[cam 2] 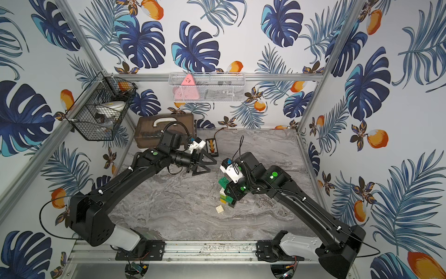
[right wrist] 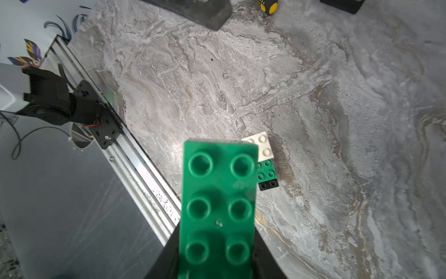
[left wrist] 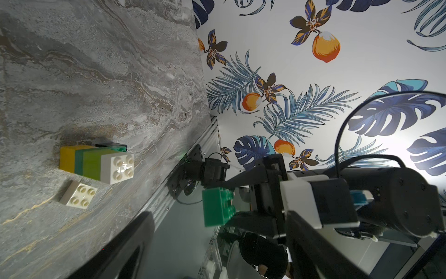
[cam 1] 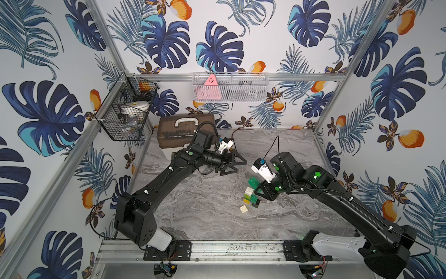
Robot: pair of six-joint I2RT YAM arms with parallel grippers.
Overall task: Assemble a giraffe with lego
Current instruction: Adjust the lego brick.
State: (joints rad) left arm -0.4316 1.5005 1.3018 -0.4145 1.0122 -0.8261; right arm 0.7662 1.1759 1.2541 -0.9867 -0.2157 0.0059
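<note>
Green long brick [right wrist: 217, 205] pinched in the right gripper [left wrist: 237, 204], giraffe [cam 1: 249, 196] only half built

Counting what's on the marble table [cam 1: 205, 217]: one partial giraffe near the middle, five bricks as far as I can tell from up here (one yellow, one black, one dark green, one lime, one white on top), plus one loose white brick [cam 1: 243, 209] just beside it. The pinched brick is in the air near the stack, not touching it. The left gripper [cam 1: 237, 166] hangs well apart toward the back, jaws spread wide, nothing in them

Upright stack [cam 1: 249, 196] (yellow, green, lime, white); loose white brick [cam 1: 244, 209] beside; long green brick [cam 1: 253, 181] aloft.
</note>
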